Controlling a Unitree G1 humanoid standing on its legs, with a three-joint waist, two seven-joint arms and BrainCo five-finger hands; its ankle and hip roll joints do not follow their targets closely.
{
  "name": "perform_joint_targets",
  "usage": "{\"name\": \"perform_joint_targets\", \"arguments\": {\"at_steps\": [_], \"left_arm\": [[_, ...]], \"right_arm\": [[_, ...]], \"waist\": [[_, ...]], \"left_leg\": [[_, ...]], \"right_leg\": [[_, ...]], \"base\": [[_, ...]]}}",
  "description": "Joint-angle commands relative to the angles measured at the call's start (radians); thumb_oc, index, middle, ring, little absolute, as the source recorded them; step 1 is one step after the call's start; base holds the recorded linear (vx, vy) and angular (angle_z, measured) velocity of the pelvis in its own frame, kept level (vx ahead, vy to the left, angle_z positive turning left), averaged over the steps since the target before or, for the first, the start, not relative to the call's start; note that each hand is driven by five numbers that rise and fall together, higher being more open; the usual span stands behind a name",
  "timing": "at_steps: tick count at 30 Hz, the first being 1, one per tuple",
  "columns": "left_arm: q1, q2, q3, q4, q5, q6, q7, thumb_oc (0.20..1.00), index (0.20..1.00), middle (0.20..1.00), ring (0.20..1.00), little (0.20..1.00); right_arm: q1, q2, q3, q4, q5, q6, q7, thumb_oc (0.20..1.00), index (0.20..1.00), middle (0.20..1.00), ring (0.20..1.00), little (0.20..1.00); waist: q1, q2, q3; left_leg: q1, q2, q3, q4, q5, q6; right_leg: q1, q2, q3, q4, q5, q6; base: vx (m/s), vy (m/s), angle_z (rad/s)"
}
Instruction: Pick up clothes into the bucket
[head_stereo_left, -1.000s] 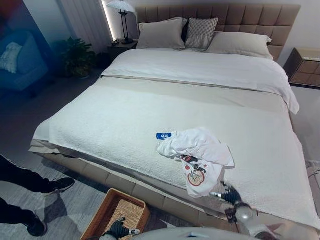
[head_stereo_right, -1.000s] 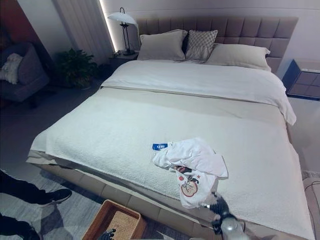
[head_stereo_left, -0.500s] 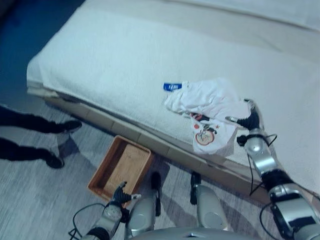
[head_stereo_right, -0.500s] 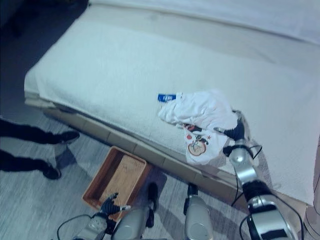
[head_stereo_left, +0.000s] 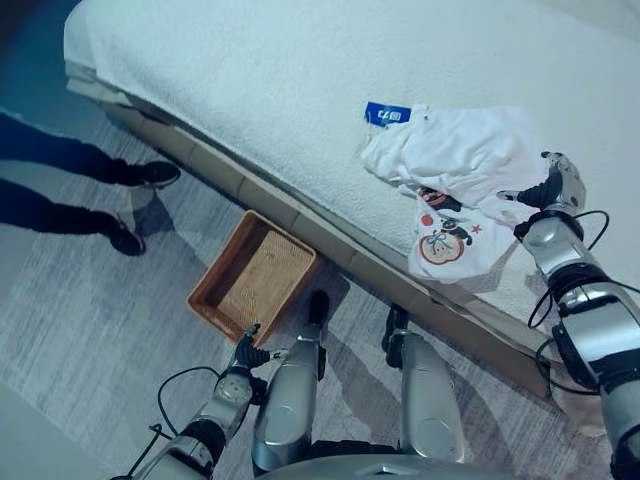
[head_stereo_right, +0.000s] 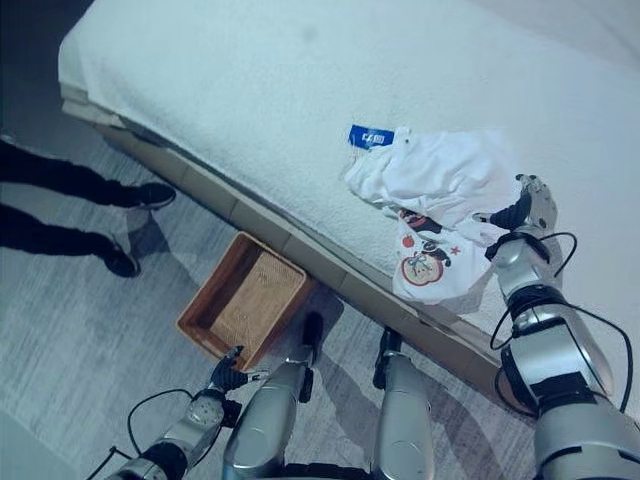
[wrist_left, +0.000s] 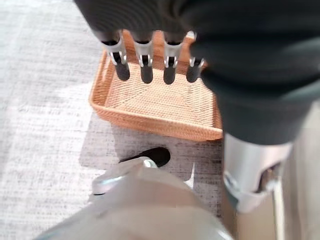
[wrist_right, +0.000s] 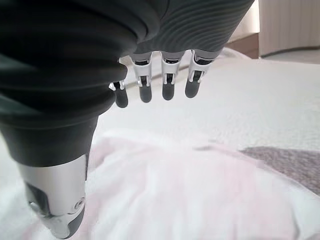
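On the bed: bed (head_stereo_left: 250, 90) with white textured cover takes the upper part of both eye views, its near edge running diagonally down toward the robot's right.
Floor: grey carpet (head_stereo_left: 90, 330) below the bed edge.
Person: dark trouser legs and black shoes (head_stereo_left: 70, 190) on the carpet at the robot's far left, well apart from the basket.
Basket: brown woven tray basket (head_stereo_left: 255, 275) flat on the carpet just beside the bed edge, nothing inside it; left wrist view shows its bare woven floor (wrist_left: 160, 102).
Clothes: crumpled white garment (head_stereo_left: 455, 165) on the bed near its edge, long axis running roughly from the bed toward the edge; a flap with a round cartoon print (head_stereo_left: 440, 240) points toward the edge; blue tag (head_stereo_left: 387, 114) at the end farther onto the bed.
Right arm: stretched forward over the bed edge; right hand (head_stereo_left: 552, 185) at the garment's right side, touching or just beside the cloth, can't tell which.
Right hand state: fingers (wrist_right: 167, 82) straight and released, hanging above the white cloth, holding nothing.
Left arm: low by the robot's side; left hand (head_stereo_left: 247, 352) just beside the basket's near corner.
Left hand state: fingers (wrist_left: 145, 62) straight, relaxed, above the basket rim, grasping nothing.
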Motion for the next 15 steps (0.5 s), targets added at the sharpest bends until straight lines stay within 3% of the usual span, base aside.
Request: {"name": "perform_joint_targets", "arguments": {"at_steps": [1,2,3,5,6,8,15], "left_arm": [[0.033,-0.046,-0.049,-0.024,-0.046,-0.010,0.009,1.000,1.000,1.000,1.000,1.000],[0.032,-0.046,-0.049,-0.024,-0.046,-0.010,0.009,1.000,1.000,1.000,1.000,1.000],[0.027,-0.047,-0.053,-0.023,-0.046,-0.009,0.006,1.000,1.000,1.000,1.000,1.000],[0.015,-0.050,-0.055,-0.019,-0.049,-0.005,0.006,1.000,1.000,1.000,1.000,1.000],[0.007,-0.052,-0.059,-0.018,-0.048,-0.004,0.007,1.000,1.000,1.000,1.000,1.000],[0.004,-0.052,-0.062,-0.021,-0.048,-0.005,0.009,1.000,1.000,1.000,1.000,1.000],[-0.022,-0.053,-0.056,-0.015,-0.049,-0.010,0.018,1.000,1.000,1.000,1.000,1.000]], "right_arm": [[-0.054,-0.096,0.050,0.030,0.000,0.028,0.034,1.000,1.000,1.000,1.000,1.000],[-0.055,-0.096,0.050,0.031,0.000,0.028,0.034,1.000,1.000,1.000,1.000,1.000],[-0.061,-0.097,0.051,0.047,-0.001,0.031,0.047,0.947,0.947,0.947,0.947,0.947],[-0.075,-0.095,0.061,0.048,-0.001,0.036,0.055,0.755,0.755,0.755,0.755,0.755],[-0.078,-0.088,0.065,0.053,-0.005,0.037,0.058,0.325,0.325,0.325,0.325,0.325],[-0.077,-0.084,0.059,0.053,-0.001,0.036,0.054,0.200,0.200,0.200,0.200,0.200],[-0.107,-0.077,0.078,0.001,-0.002,0.022,0.041,0.200,0.200,0.200,0.200,0.200]], "waist": [[0.013,-0.024,0.001],[0.013,-0.023,0.001],[0.016,-0.021,0.001],[0.017,-0.021,0.001],[0.019,-0.021,0.001],[0.021,-0.021,0.001],[0.011,-0.044,0.001]], "left_leg": [[-0.039,-0.023,-0.053,0.070,-0.040,0.000],[-0.039,-0.023,-0.053,0.070,-0.040,0.000],[-0.045,-0.026,-0.060,0.068,-0.036,0.000],[-0.055,-0.031,-0.069,0.065,-0.032,0.002],[-0.062,-0.035,-0.075,0.064,-0.030,0.003],[-0.064,-0.036,-0.076,0.065,-0.030,0.003],[-0.042,-0.038,-0.055,0.075,-0.047,0.006]], "right_leg": [[0.060,-0.042,0.014,-0.025,-0.002,0.053],[0.060,-0.043,0.013,-0.025,-0.002,0.053],[0.055,-0.046,0.007,-0.024,-0.002,0.053],[0.049,-0.052,-0.001,-0.021,0.000,0.054],[0.044,-0.058,-0.005,-0.025,0.004,0.057],[0.044,-0.060,-0.007,-0.026,0.005,0.058],[0.064,-0.064,0.011,-0.048,0.024,0.068]], "base": [[-0.02,-0.038,0.38],[-0.01,-0.031,0.32],[-0.01,-0.012,0.26],[0.00,-0.012,0.27],[0.01,0.001,0.17],[0.00,0.011,0.13],[0.00,0.045,0.03]]}}
